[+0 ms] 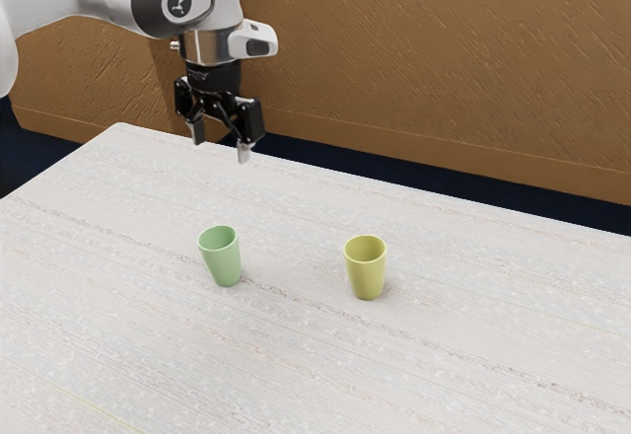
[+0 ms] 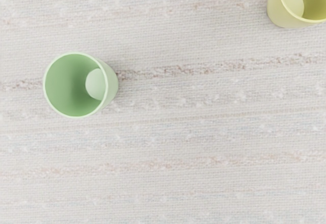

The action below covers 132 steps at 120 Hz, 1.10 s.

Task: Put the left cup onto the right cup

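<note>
On table (image 1: 473, 355), green cup (image 1: 221, 255), yellow cup (image 1: 366, 267) apart

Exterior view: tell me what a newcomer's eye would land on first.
Two cups stand apart, mouths up, on the pale table: a green cup toward the exterior view's left and a yellow cup toward its right. Above and behind the green one hangs the black gripper, open and holding nothing.
</note>
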### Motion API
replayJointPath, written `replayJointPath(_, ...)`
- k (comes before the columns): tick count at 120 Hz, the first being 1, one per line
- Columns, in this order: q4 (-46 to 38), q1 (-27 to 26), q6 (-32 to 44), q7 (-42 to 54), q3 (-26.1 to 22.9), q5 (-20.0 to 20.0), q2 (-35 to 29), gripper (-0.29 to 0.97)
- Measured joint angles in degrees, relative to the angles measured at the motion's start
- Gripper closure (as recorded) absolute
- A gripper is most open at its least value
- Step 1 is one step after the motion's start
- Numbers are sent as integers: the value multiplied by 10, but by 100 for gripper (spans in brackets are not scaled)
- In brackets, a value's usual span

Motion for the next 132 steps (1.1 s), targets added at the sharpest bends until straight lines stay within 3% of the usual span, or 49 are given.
replayJointPath(69,-26,1,36,-1,2,-1,6,0)
replayJointPath(132,-62,21,85,-6,4,-25,42,0)
